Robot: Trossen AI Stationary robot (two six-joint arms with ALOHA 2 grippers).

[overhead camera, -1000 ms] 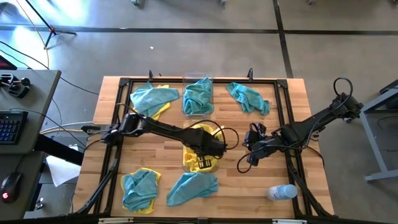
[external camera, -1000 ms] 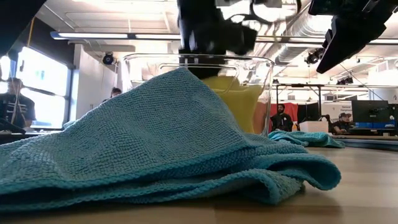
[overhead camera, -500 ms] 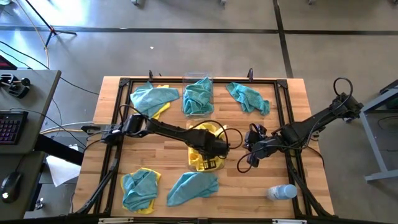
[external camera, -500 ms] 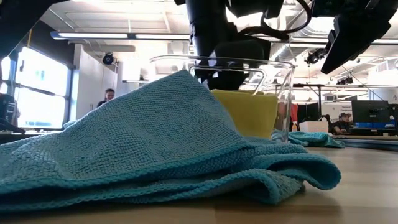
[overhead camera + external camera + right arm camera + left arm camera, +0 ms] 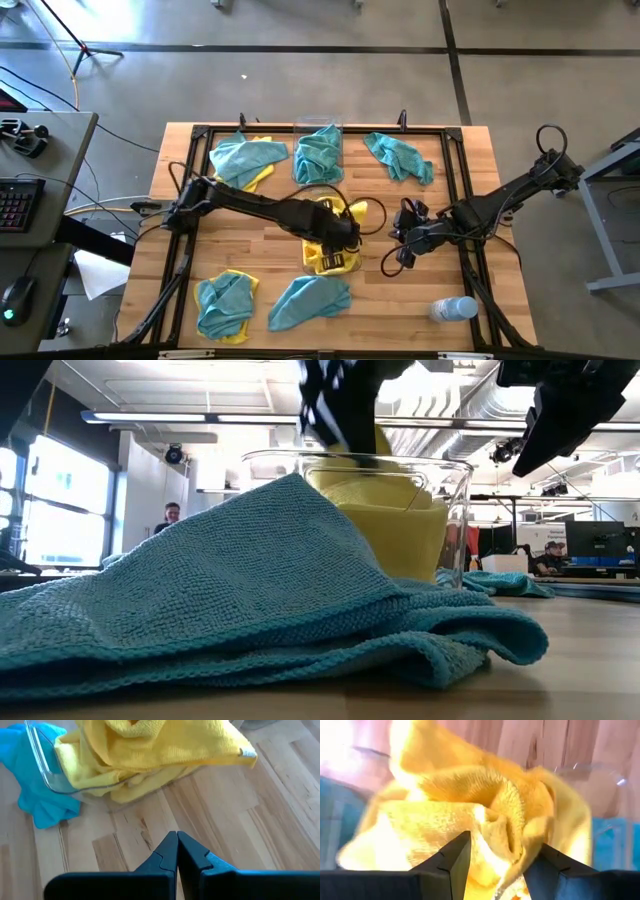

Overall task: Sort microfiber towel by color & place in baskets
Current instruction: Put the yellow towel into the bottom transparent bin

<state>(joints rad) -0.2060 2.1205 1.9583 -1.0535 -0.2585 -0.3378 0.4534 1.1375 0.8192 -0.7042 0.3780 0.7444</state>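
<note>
The left gripper (image 5: pixel 338 243) hangs right over the near basket (image 5: pixel 329 262), its fingers (image 5: pixel 454 858) spread apart with a bunched yellow towel (image 5: pixel 485 820) lying between and just beyond them; whether the pads actually grip the cloth or merely straddle it cannot be told. That yellow towel (image 5: pixel 165 745) sits heaped high in the basket, and a flap of it spills over the rim on the side toward the right gripper (image 5: pixel 404 245), which waits beside the basket above bare table (image 5: pixel 220 810) with its fingers pressed together and empty. The likeliest trouble is snagging: if the left fingers rise while fibres cling to them, the heap could lift out again or drag the light basket along. The overhanging flap may also pull the rest over the rim. A teal towel (image 5: pixel 310 300) lies just on the near side of the basket, touching or nearly so, and could catch on a descending finger. Other teal towels lie farther off, one in the far basket (image 5: pixel 318 155).
</note>
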